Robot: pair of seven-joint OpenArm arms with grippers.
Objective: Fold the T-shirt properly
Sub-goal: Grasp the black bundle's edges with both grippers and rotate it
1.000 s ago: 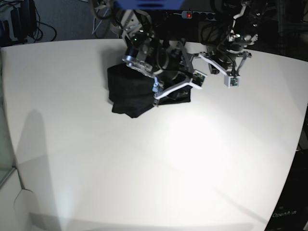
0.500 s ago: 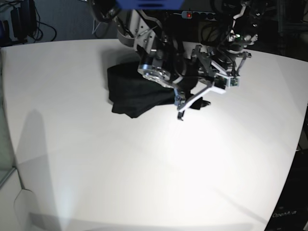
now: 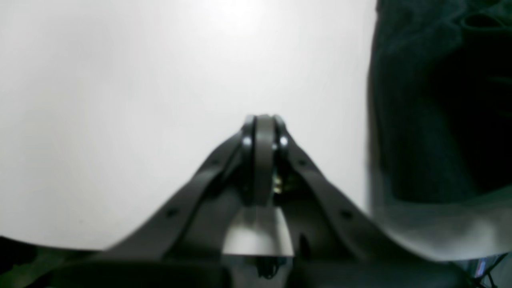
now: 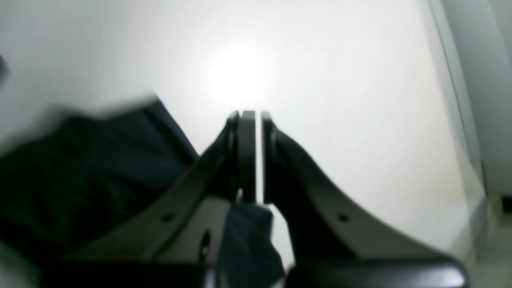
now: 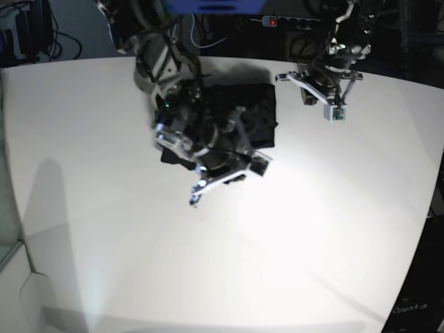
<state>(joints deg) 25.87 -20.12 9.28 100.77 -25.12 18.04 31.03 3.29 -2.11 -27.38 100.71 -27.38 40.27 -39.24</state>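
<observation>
- The T-shirt [image 5: 246,114] lies as a compact dark bundle at the table's [image 5: 291,229] far side, apparently already folded.
- The right pincer [image 4: 251,120] is closed on nothing, hanging over bare table beside the cloth.
- The left pincer [image 3: 263,122] is closed and empty, parked clear of the shirt.

— What is lying around the white table [image 5: 291,243]?
— A power strip [image 5: 281,22] is sitting just behind its far edge, a red light glowing on it.
— And off the far left corner?
— Dark cables [image 5: 59,43] are trailing across the floor there.
</observation>
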